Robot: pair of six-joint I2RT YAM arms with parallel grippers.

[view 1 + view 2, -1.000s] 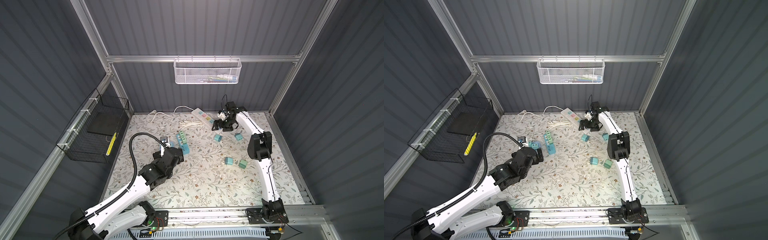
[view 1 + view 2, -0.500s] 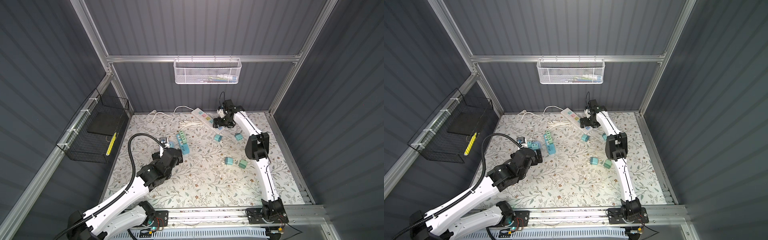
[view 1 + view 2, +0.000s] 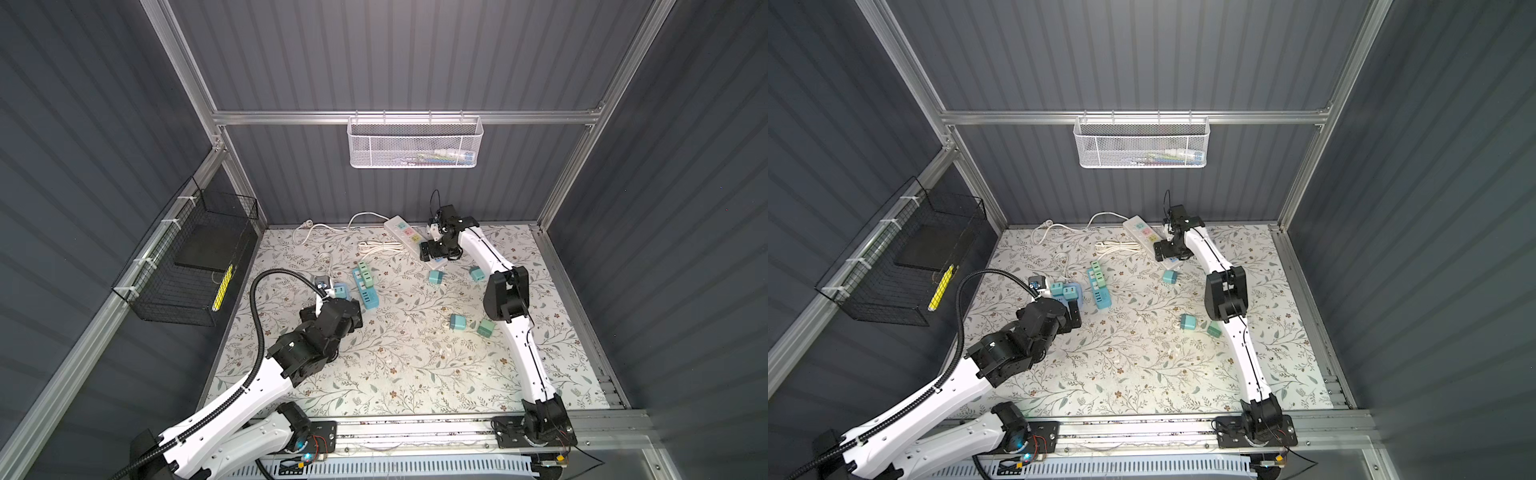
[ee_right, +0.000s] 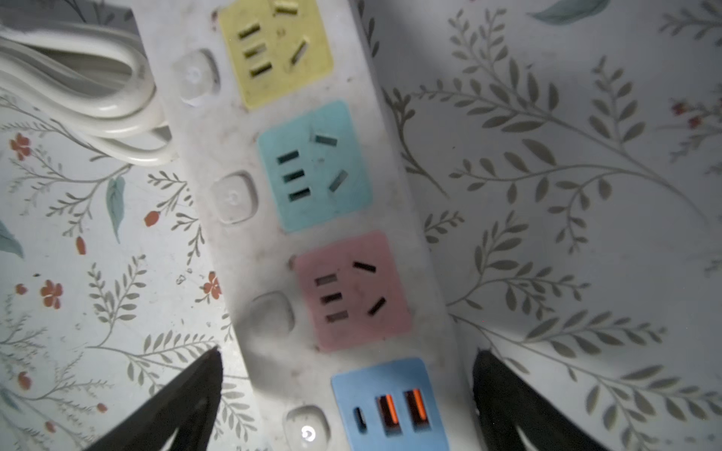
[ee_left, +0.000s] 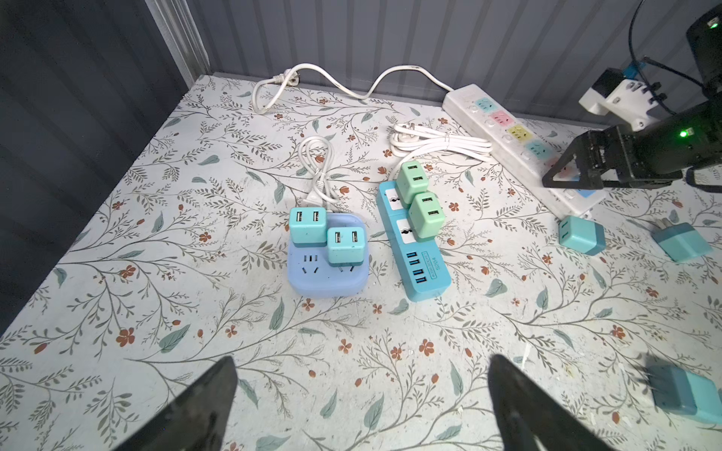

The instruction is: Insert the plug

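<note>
Plug [image 3: 435, 277] lies loose at six o'clock, just beside the empty, wide-spread right gripper [image 3: 436, 253] hovering over the power strip [image 3: 401, 227].

Surface: floral-print mat [image 3: 415, 374], flat across the tabletop.
Far edge: white power strip [image 3: 409, 232] lying at a slant; its cord [image 5: 406, 68] loops along the back wall.
Beside it: bundled white cable [image 5: 441, 142].
Left-centre: blue power strip [image 3: 368, 291] and lavender socket block [image 5: 328, 273], side by side, not touching.
Right: four teal plug cubes [image 3: 435, 276], scattered.
</note>
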